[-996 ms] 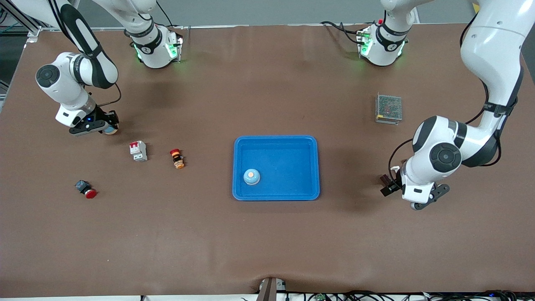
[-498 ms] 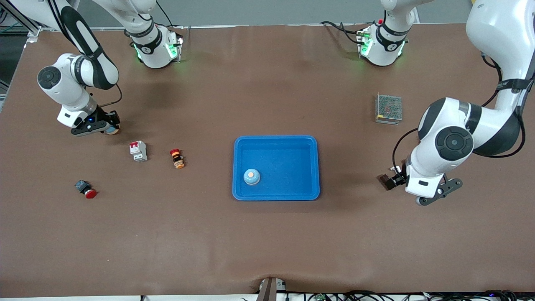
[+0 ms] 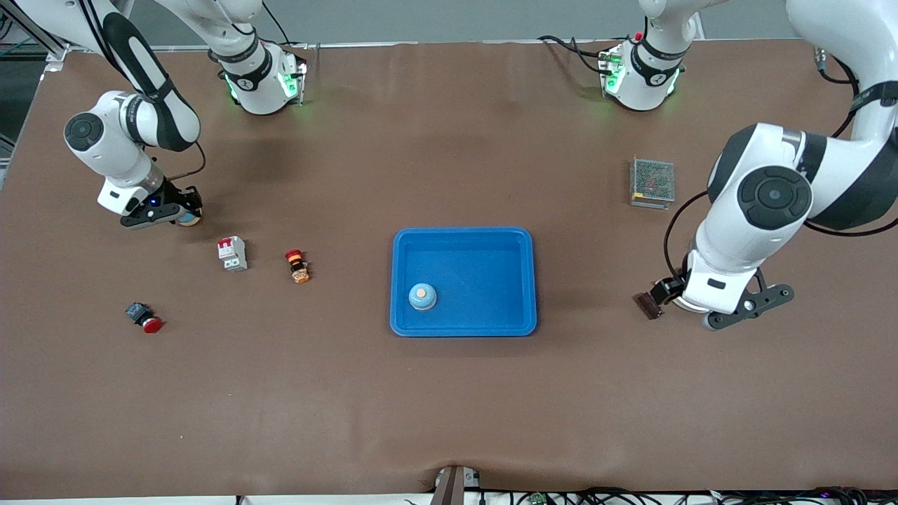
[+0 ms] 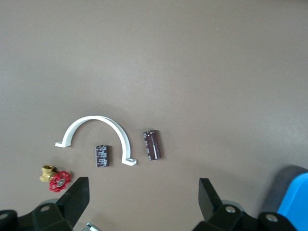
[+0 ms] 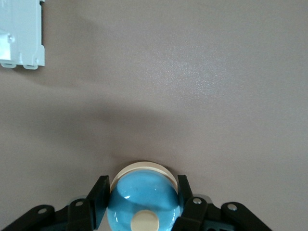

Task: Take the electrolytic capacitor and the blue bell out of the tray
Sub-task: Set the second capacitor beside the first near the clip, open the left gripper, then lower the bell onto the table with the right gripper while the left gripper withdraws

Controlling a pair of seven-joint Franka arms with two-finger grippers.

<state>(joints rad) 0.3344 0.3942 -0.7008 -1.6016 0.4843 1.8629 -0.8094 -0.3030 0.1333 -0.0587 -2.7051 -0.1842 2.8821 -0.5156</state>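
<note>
At the left arm's end, left gripper (image 4: 143, 202) has risen off the capacitor (image 4: 152, 145), fingers apart; probably just released. Right gripper (image 5: 142, 186) stays clamped on a blue bell (image 5: 144, 202); second bell (image 3: 422, 297) remains in tray (image 3: 463, 231).

Brown table (image 3: 449, 407): tray (image 3: 463, 327), breaker (image 3: 232, 253), capacitors (image 4: 152, 145).

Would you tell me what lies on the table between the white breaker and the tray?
The front view shows one small red-and-orange button there.

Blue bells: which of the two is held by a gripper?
The bell at the right arm's end of the table: the right gripper is shut on it. The other bell stands free in the tray.
</note>
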